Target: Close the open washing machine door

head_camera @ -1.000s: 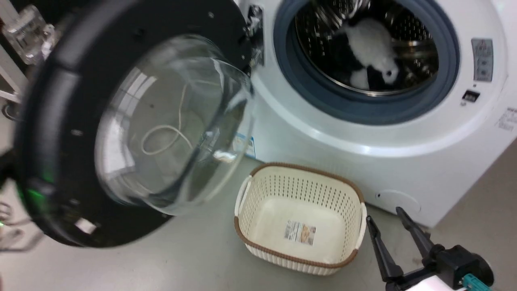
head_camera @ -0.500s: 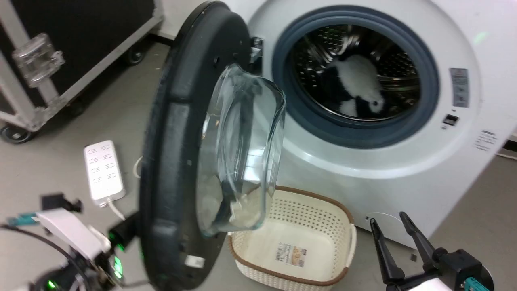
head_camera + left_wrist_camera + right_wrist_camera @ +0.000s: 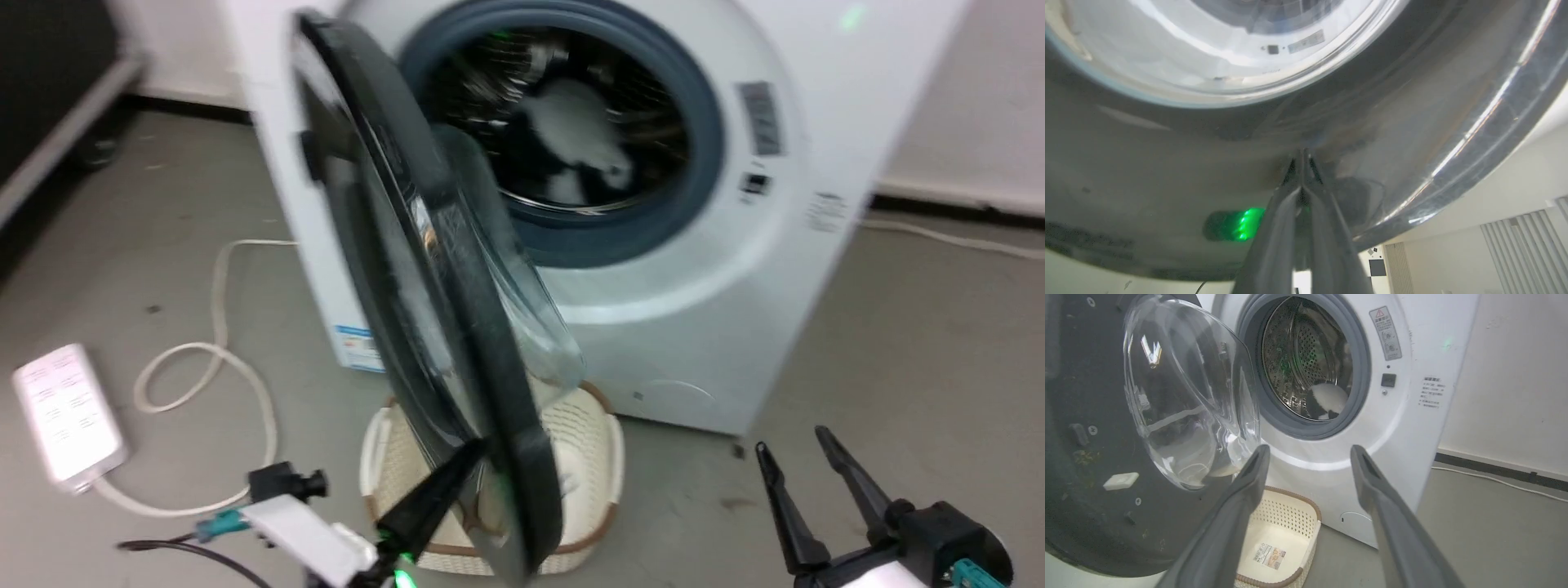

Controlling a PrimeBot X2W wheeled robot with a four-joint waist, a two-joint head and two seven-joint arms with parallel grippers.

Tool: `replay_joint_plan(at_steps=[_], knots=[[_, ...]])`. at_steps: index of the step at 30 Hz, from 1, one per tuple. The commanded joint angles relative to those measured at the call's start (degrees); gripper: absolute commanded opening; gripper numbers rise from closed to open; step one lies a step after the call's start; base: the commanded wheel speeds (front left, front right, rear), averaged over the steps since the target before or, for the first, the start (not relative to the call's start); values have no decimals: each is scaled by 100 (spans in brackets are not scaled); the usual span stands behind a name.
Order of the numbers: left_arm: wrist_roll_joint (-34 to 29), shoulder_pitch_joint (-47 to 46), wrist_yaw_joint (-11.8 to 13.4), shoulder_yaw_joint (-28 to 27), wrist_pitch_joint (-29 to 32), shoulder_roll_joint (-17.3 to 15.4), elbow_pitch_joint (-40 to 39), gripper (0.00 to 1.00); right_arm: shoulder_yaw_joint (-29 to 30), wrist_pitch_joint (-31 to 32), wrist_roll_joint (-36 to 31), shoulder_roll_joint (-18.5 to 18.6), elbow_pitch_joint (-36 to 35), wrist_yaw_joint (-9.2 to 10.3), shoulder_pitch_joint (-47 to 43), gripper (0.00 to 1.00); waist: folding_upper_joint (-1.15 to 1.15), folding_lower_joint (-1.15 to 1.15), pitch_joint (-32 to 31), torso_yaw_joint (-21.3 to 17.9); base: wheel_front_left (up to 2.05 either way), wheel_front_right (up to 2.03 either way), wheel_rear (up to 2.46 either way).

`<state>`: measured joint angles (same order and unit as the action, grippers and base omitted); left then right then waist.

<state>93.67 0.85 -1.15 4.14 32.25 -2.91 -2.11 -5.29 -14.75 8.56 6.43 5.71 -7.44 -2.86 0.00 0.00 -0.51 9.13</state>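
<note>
Door rim at L pincer tips, wrist cam.

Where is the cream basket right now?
Head view, lower centre: the basket sits on the floor before the washing machine, partly hidden behind the half-open door.

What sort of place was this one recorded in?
Probably a lab or workshop corner set up for laundry, not a home: a white front-loading washing machine stands on a bare grey floor, a cream perforated basket before it, and a white power strip lies loose with its cable.
</note>
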Motion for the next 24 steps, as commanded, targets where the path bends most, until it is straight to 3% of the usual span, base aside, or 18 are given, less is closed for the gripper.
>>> replay_joint_plan(at_steps=[1,8,14,24], knots=[[47,-119,-101,240,-244,2,99,0,2,-25,23,78,-33,-5,53,100,0,0,275,-570,0,0,0],[433,-1034,-355,1196,-1390,2,631,0,-4,-25,155,224,-81,-5,268,100,0,0,750,-1458,0,0,0],[575,-2195,-476,1653,-2354,2,1336,0,-82,-25,247,194,-88,-5,478,100,0,0,1120,-2149,0,0,0],[1045,-3737,-616,1942,-3696,2,2781,0,-92,-25,296,160,-10,-5,625,100,0,0,1303,-2577,0,0,0]])
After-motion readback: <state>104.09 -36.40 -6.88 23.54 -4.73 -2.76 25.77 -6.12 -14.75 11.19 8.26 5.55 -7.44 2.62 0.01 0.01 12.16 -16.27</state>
